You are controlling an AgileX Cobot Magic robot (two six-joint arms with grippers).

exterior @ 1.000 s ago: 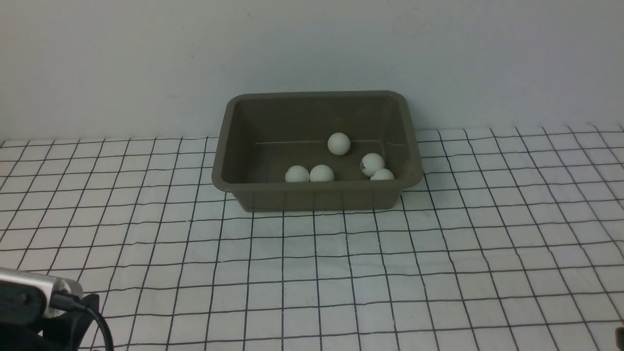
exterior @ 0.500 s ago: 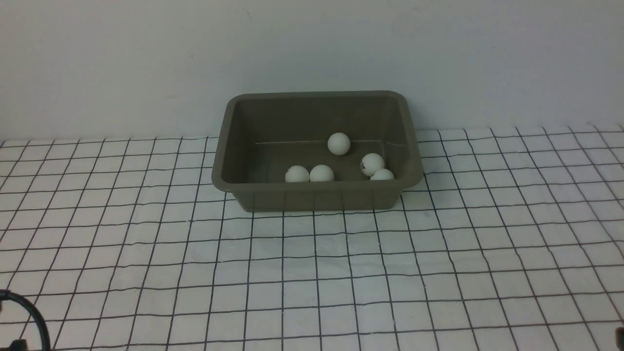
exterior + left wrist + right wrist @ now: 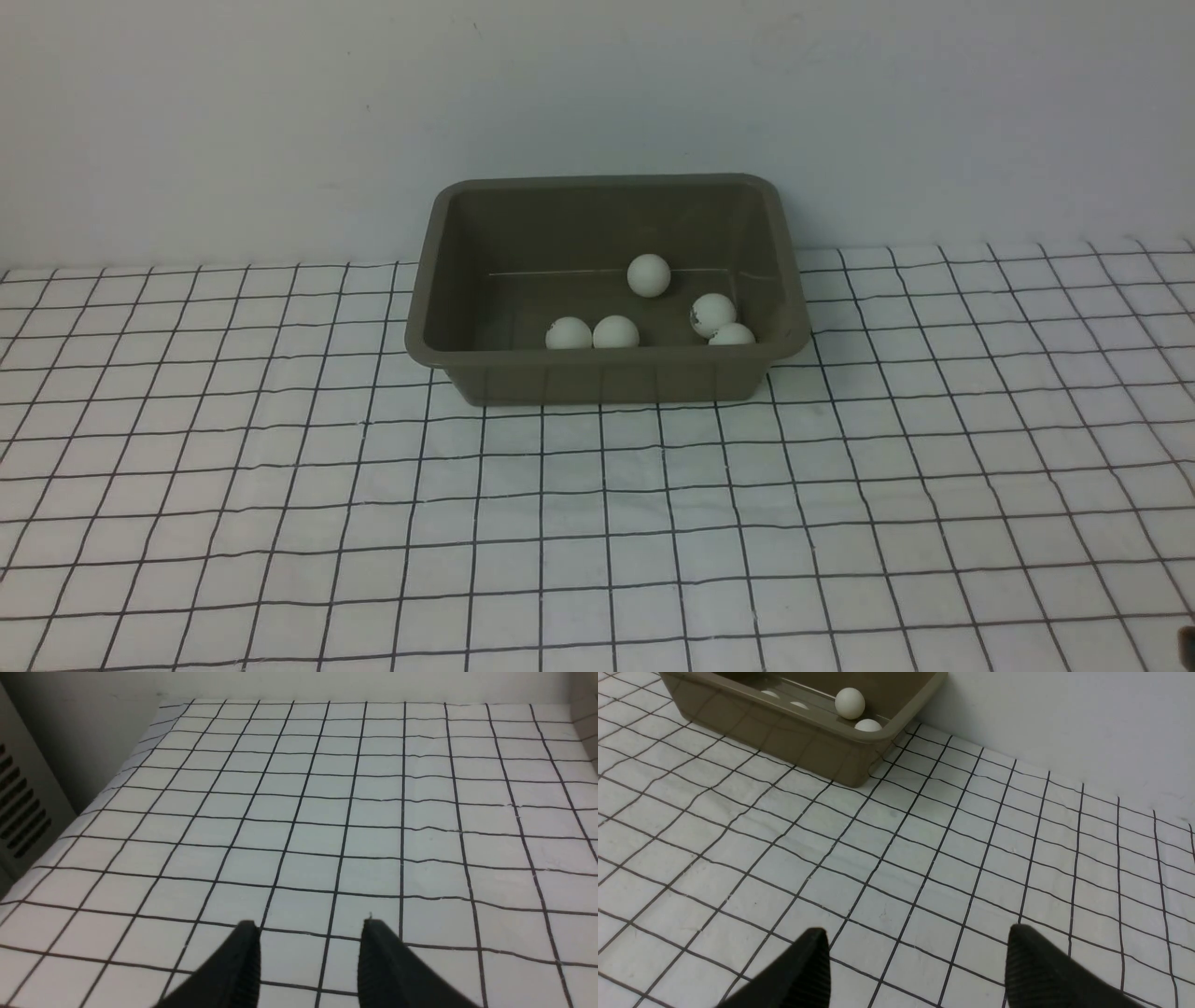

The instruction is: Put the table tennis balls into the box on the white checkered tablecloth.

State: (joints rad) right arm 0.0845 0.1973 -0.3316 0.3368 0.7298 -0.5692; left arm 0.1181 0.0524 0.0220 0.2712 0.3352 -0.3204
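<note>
I am seeing all five balls [image 3: 649, 275] lying inside the box [image 3: 607, 373], which is sitting on the tablecloth [image 3: 597, 523] against the far wall, its long side running left to right. I am holding the right gripper [image 3: 915, 952] wide apart and empty; the box lies ahead of it, nearer than to the left gripper [image 3: 308, 947], parted on nothing. I am judging nothing is left to fetch. The balls look matte, the tub smooth plastic, the cloth lightly wrinkled.
</note>
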